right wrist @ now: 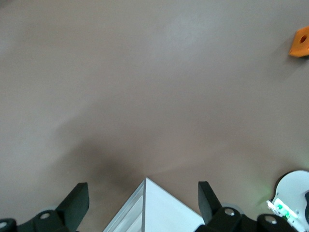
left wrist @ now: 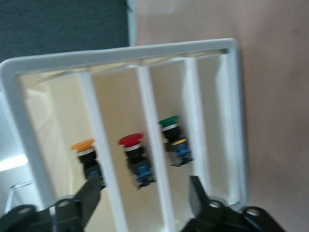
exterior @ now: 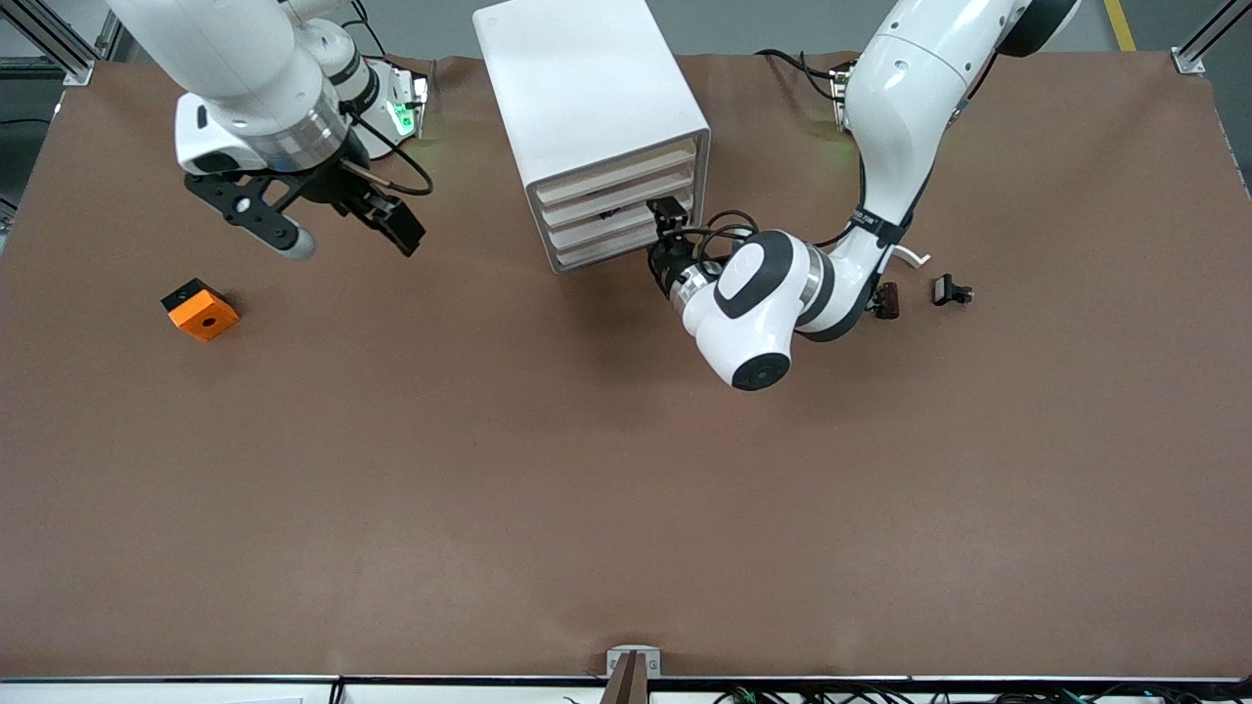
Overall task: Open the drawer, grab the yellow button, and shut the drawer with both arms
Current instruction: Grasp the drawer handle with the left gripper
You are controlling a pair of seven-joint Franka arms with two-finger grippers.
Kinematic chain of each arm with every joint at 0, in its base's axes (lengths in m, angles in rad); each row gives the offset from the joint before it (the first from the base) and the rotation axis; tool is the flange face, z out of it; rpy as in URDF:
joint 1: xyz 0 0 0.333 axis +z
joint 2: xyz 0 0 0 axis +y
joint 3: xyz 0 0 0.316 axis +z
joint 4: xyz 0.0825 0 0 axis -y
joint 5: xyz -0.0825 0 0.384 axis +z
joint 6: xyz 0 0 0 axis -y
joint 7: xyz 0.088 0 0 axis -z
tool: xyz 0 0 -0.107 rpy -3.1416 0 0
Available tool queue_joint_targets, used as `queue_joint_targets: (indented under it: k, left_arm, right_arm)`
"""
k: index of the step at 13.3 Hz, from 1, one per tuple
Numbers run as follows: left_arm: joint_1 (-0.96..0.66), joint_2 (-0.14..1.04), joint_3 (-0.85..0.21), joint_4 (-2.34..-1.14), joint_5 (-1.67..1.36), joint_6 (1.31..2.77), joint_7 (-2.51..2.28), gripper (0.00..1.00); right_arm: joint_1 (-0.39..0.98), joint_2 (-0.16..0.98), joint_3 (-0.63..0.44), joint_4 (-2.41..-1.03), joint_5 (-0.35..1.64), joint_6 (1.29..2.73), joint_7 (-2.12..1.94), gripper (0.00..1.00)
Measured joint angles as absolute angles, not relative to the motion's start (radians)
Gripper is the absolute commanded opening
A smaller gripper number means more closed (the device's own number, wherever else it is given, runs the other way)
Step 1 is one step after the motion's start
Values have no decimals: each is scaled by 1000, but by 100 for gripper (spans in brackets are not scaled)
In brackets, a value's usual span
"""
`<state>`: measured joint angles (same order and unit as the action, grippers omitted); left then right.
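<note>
The white drawer cabinet stands at the middle of the table near the arms' bases, all its drawers shut. My left gripper is at the drawer fronts, open and empty. In the left wrist view the cabinet front fills the frame. The button, with its yellow-orange cap, sits inside an end drawer. Beside it are a red-capped button and a green-capped one in the neighbouring drawers. My right gripper is open and empty in the air, toward the right arm's end of the cabinet; it also shows in the right wrist view.
An orange block with a hole lies toward the right arm's end of the table and shows in the right wrist view. Two small black clips lie by the left arm. The cabinet's top corner shows between the right fingers.
</note>
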<state>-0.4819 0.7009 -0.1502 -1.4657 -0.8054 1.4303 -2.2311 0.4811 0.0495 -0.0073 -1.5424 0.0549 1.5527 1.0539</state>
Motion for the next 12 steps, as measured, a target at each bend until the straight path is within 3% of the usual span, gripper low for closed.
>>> queue_joint_targets:
  k: [3, 6, 10, 12]
  left_arm:
    - [-497, 716, -150, -1466, -860, 1398, -2284, 70]
    - [-531, 736, -151, -1466, -883, 1394, -2312, 54]
    - [-550, 745, -151, -1466, -918, 1386, -2347, 53]
    - [-555, 745, -151, -1466, -932, 1376, -2362, 39]
  right_arm:
    - [487, 51, -8, -1542, 109, 1553, 1085, 100]
    - [519, 58, -8, -1542, 121, 1553, 1162, 100]
    - [557, 83, -7, -1542, 183, 1555, 1235, 100]
    - [557, 90, -11, -1542, 191, 1556, 1236, 100]
